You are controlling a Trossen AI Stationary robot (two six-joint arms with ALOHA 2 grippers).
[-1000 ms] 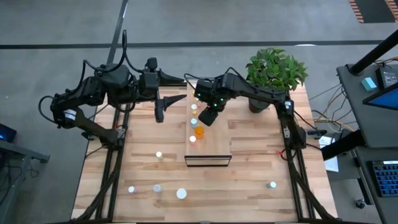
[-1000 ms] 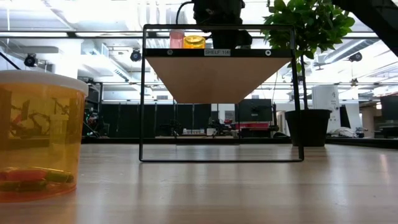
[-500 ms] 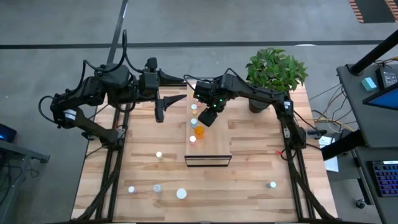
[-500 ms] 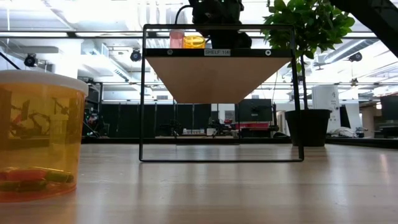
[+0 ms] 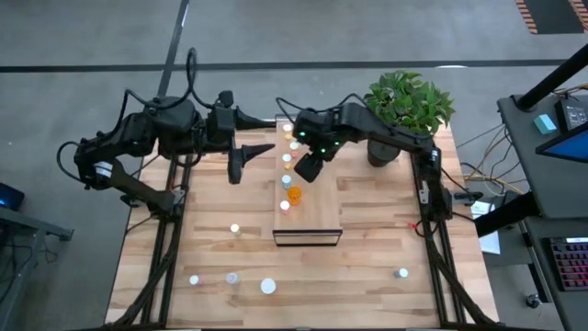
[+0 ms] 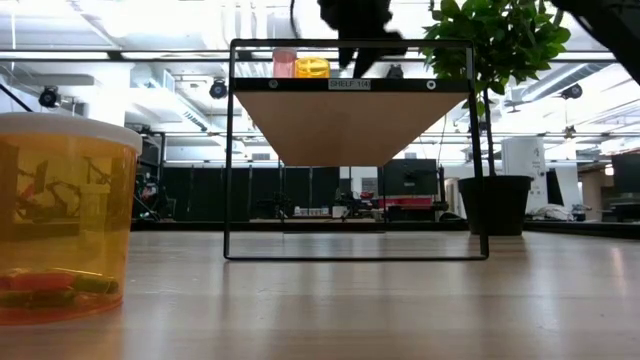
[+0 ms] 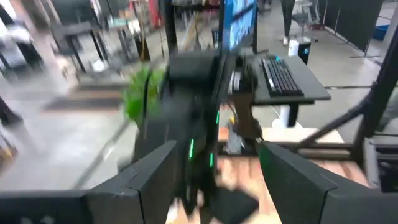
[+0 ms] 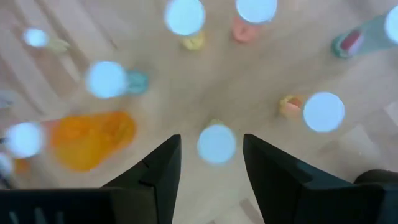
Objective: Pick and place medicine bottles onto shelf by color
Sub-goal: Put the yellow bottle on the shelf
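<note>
Right end effector above the shelf, fingers apart and empty

High view: right end effector [image 5: 309,166] hangs over the shelf [image 5: 317,198], whose long axis runs crosswise to the arms' reach; loose medicine bottles [image 5: 235,228] lie on the worktop [image 5: 367,248], nearer the left end effector [image 5: 237,169], whose fingers I cannot tell.
Right wrist view: bottles directly beneath.

Orange bottle [image 5: 293,194], light-wood shelf [image 5: 317,207]

Robotics lab or workshop: open hall with grey concrete floor [image 5: 83,37], bright ceiling lights [image 6: 150,20], dark equipment racks [image 6: 300,190] behind, desk with keyboard [image 7: 281,76] and monitor [image 7: 239,22] nearby.
</note>
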